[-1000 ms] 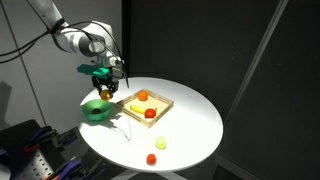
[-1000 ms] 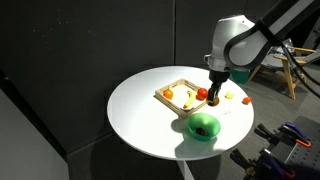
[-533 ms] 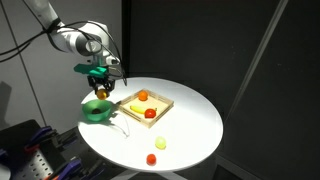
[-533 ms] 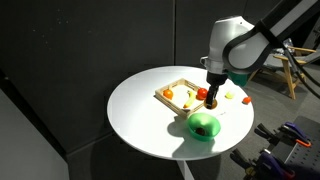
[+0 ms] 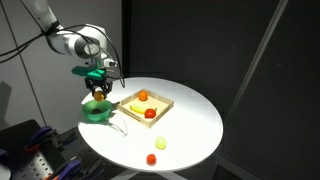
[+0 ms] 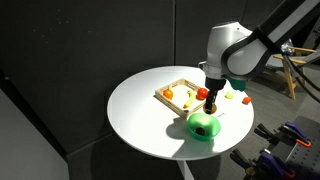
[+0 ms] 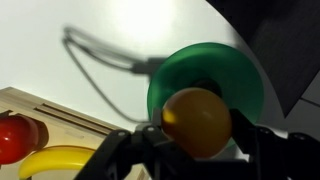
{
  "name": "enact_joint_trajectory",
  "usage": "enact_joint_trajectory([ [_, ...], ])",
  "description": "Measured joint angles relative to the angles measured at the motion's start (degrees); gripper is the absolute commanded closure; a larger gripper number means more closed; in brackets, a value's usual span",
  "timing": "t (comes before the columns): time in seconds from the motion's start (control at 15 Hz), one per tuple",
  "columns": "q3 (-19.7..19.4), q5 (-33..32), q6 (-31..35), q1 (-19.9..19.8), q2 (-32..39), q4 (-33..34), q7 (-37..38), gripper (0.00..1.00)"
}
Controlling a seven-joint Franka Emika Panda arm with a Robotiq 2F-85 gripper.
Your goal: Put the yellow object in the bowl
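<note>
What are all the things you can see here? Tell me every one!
table: one, white, round, under everything
tray: one, light wood, on the table beside the bowl
orange piece: one, in the tray
red piece: one, in the tray
long yellow piece: one, in the tray
loose yellow piece: one, on the bare table
loose red piece: one, near the table's edge
shadow: one, dark, thin, beside the bowl
bowl: one, green, on the table
yellow ball: one, held over the bowl
arm: one, white and grey
hand: one, shut on the yellow ball
</note>
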Motion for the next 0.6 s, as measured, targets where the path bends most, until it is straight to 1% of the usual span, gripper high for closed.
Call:
enact_joint_trajectory([
  [0.33,0.0,-0.3,2.7,0.0,2.7,0.0,0.0,0.58],
  [0.6,-0.2,-1.9,5.5,0.0,4.7,0.0,0.2,0.58],
])
